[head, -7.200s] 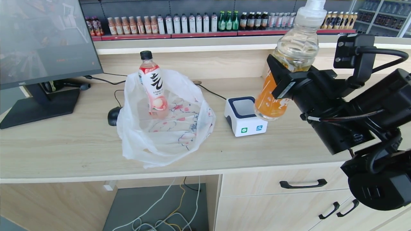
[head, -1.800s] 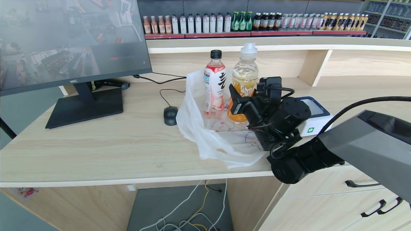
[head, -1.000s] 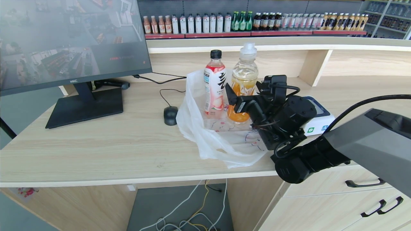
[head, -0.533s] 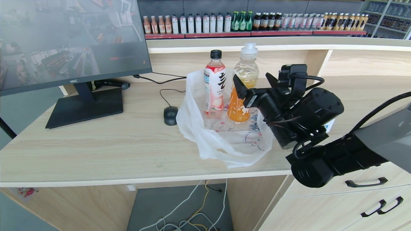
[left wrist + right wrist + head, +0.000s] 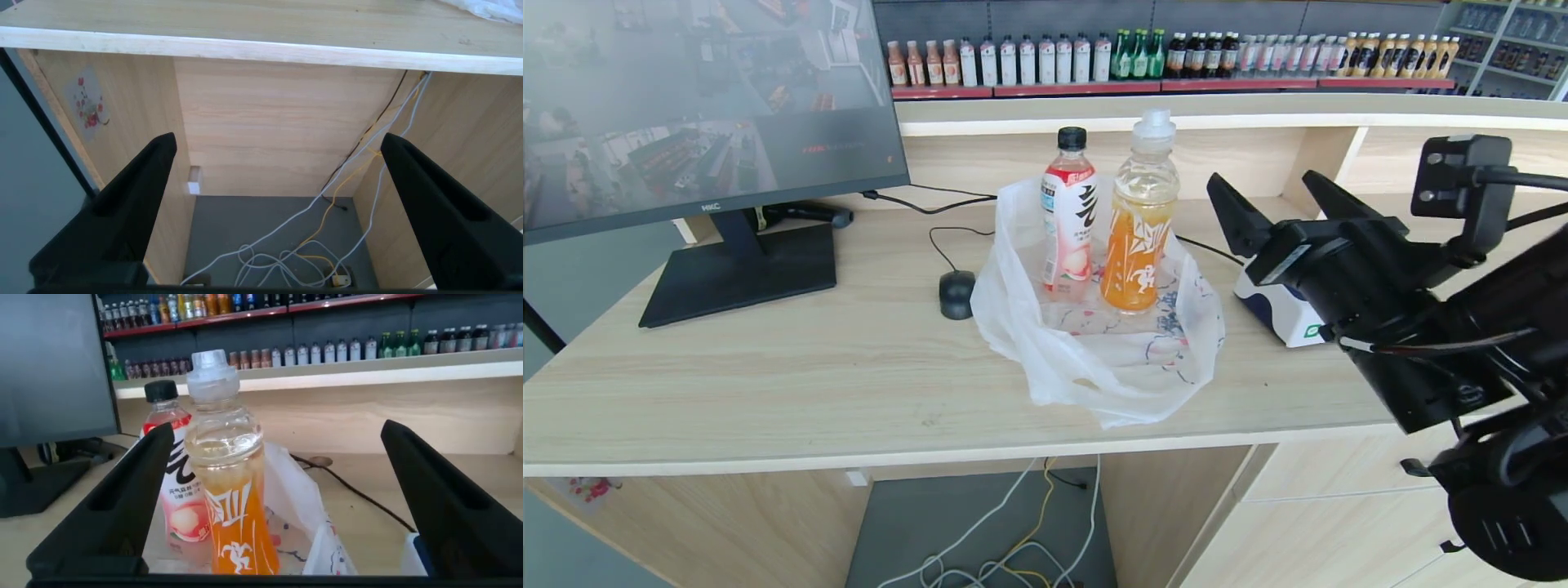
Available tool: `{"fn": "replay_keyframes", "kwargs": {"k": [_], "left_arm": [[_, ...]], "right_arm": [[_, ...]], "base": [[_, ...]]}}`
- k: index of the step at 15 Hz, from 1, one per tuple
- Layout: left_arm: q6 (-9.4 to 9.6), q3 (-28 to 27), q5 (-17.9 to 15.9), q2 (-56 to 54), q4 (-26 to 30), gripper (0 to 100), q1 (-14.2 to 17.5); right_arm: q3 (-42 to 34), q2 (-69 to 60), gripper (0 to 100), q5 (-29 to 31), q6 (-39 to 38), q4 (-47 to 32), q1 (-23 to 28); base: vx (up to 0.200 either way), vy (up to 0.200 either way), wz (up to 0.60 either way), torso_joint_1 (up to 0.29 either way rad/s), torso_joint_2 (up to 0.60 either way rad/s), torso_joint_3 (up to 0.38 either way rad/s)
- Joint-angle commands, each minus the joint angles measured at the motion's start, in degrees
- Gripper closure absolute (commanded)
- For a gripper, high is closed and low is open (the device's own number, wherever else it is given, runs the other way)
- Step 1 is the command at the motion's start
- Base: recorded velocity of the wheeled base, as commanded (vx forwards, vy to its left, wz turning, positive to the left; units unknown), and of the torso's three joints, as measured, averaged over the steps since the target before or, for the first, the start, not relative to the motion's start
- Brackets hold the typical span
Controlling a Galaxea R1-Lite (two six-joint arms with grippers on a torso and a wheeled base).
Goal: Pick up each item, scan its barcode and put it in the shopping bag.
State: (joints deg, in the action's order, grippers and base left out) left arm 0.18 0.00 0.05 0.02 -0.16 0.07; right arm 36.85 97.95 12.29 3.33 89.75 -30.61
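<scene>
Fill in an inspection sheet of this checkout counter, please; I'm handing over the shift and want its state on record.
Surface: light wood counter.
Job's things: pink bottle and orange bottle stand upright in the shopping bag; scanner beside the bag.
Clutter: mouse, monitor.
Grippers: right gripper open, empty, above the scanner; left gripper open, empty, facing the space under the counter.
Cables: mouse cable on the counter; loose cables on the floor below.
Surroundings: shelves of drinks behind; drawers under the counter.
</scene>
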Motion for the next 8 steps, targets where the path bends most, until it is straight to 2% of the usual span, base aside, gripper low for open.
{"fn": "replay_keyframes", "kwargs": {"k": [1,2,7,8], "left_arm": [[-0.01,0.0,0.04,-0.02,-0.02,0,0.01],[-0.01,0.0,0.04,-0.02,-0.02,0,0.01],[-0.01,0.0,0.04,-0.02,-0.02,0,0.01],[-0.01,0.0,0.04,-0.02,-0.02,0,0.01]], "right_arm": [[-8.73,-10.24,0,-0.07,0.01,0.25,0.29],[-10.57,-11.82,0,-0.07,0.01,0.25,0.29],[-35.01,-31.07,0,0.1,-0.16,0.25,0.29],[-36.85,-34.67,0,0.19,-0.16,0.08,0.29]], "base": [[0.0,0.0,0.0,0.0,0.0,0.0],[0.0,0.0,0.0,0.0,0.0,0.0],[0.0,0.0,0.0,0.0,0.0,0.0],[0.0,0.0,0.0,0.0,0.0,0.0]]}}
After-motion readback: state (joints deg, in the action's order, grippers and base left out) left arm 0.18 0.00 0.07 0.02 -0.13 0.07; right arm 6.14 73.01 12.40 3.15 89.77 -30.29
